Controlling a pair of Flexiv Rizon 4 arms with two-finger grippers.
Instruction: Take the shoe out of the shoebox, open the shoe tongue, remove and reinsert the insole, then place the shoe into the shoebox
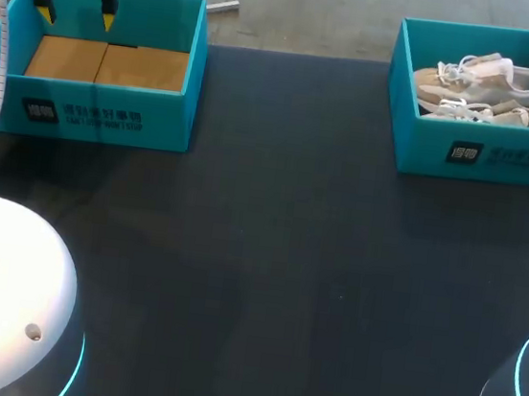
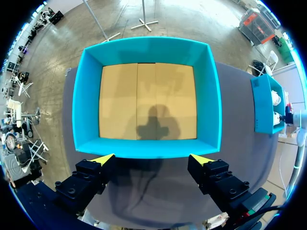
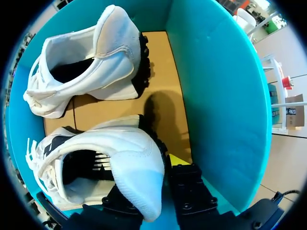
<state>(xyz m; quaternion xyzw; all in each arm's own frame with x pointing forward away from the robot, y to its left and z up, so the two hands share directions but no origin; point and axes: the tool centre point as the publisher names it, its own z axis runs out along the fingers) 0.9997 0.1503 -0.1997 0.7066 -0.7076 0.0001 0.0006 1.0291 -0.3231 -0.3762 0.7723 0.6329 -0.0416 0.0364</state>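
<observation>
Progress is close to nil as I read it: both shoes lie in the right shoebox (image 1: 501, 159), so nothing is out yet, and the tongue, the insole and the return are all ahead. My right gripper (image 3: 151, 175) is down inside that box at the heel of the nearer shoe (image 3: 110, 148), with the second shoe (image 3: 86, 62) just beyond it on the cardboard floor. Whether it has closed on the heel I cannot tell, since the heel hides one side of it. My left gripper (image 1: 76, 11) hangs spread wide over the other shoebox (image 1: 101, 110), which holds only its brown liner, well apart across the table (image 1: 286, 259). I judge the step in hand to be the first lift of the shoe, everything else undone
</observation>
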